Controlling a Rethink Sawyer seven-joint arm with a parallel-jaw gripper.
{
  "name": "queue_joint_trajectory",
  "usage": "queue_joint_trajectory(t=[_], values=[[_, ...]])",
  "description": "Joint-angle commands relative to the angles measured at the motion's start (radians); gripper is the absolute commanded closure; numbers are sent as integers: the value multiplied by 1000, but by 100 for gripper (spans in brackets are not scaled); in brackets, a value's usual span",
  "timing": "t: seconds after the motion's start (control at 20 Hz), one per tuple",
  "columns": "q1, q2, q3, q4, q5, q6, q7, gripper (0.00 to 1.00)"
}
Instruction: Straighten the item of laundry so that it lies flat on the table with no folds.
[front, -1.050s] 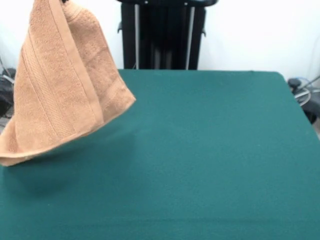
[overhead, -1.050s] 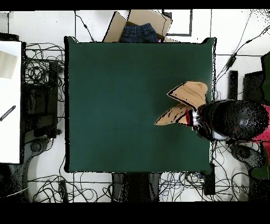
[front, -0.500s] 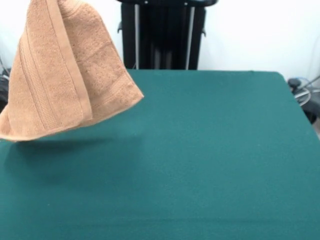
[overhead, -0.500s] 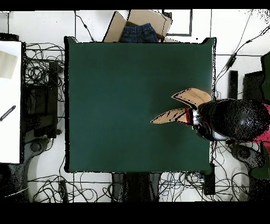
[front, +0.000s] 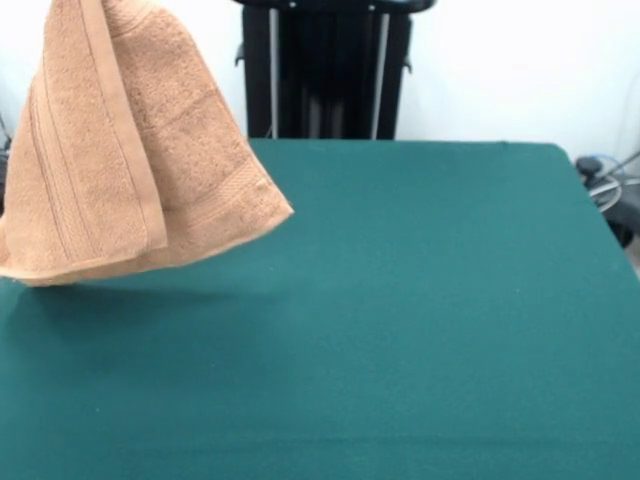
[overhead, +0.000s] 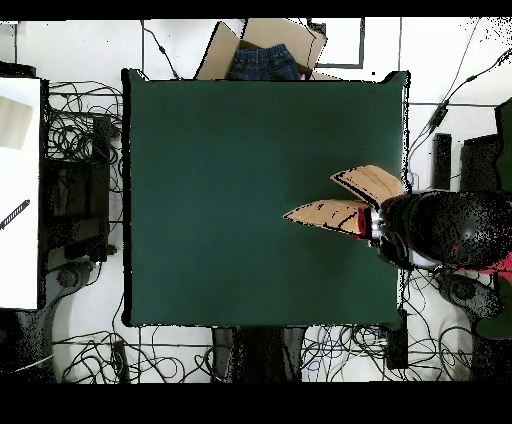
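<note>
An orange-tan terry towel (front: 130, 150) hangs in the air over one side of the green table (front: 420, 320), gathered at the top and draped in loose folds, with its woven band stripes running down the cloth. In the front view its upper end leaves the picture at the top edge, and its lowest corner floats above the felt, casting a soft shadow on the table beneath; we see no part of it resting on the surface. From overhead we find the towel (overhead: 340, 205) as two narrow tan flaps near the table's right-hand edge, right beside the bulky black and red arm (overhead: 445, 230) that reaches in from off the table. The claw itself is pinched shut on the towel, which hangs from it. As for the job, we reckon it is barely begun: the towel is lifted clear and doubled over on itself, not flat anywhere. What remains, in our view, is to bring it further over the wide bare felt, lay it down and draw out every fold. A cardboard box holding blue denim (overhead: 262, 60) sits beyond the table's far edge.
</note>
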Motion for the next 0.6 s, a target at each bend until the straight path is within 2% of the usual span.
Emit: queue_joint_trajectory(t=[0.05,0.2,0.35,0.45,0.6], values=[[-37,-62,79,158,51,-68,-182,100],[-47,-139,87,222,98,-65,-164,100],[-46,-240,93,334,171,-142,-117,100],[-13,-290,71,377,200,-169,-66,100],[75,-365,4,357,223,-99,17,100]])
